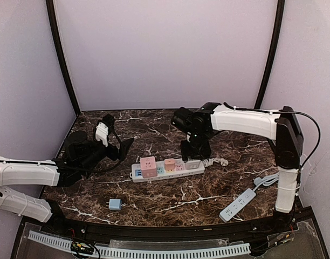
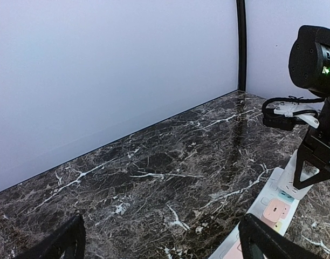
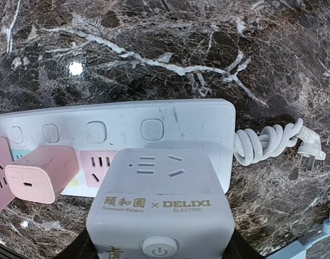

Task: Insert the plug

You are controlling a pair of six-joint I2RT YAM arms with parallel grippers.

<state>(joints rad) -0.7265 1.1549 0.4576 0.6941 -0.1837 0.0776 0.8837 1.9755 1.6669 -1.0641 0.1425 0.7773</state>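
Observation:
A white power strip (image 1: pixel 167 170) lies across the middle of the marble table; it also shows in the right wrist view (image 3: pixel 122 127) and the left wrist view (image 2: pixel 265 200). My right gripper (image 1: pixel 194 154) is shut on a pale grey cube plug (image 3: pixel 159 199), holding it at the strip's right end socket. I cannot tell whether its prongs are in. In the top view the cube (image 1: pixel 192 164) sits low on the strip. My left gripper (image 1: pixel 124 145) is open and empty, left of the strip, its fingers (image 2: pixel 57 243) wide apart over bare marble.
Two pink cube plugs (image 1: pixel 148 166) (image 1: pixel 170 163) stand on the strip; both show in the right wrist view (image 3: pixel 38 172). A small blue plug (image 1: pixel 115 204) lies near the front. A second white strip (image 1: pixel 238 204) lies front right. A coiled white cord (image 3: pixel 267 143) is beside the strip's right end.

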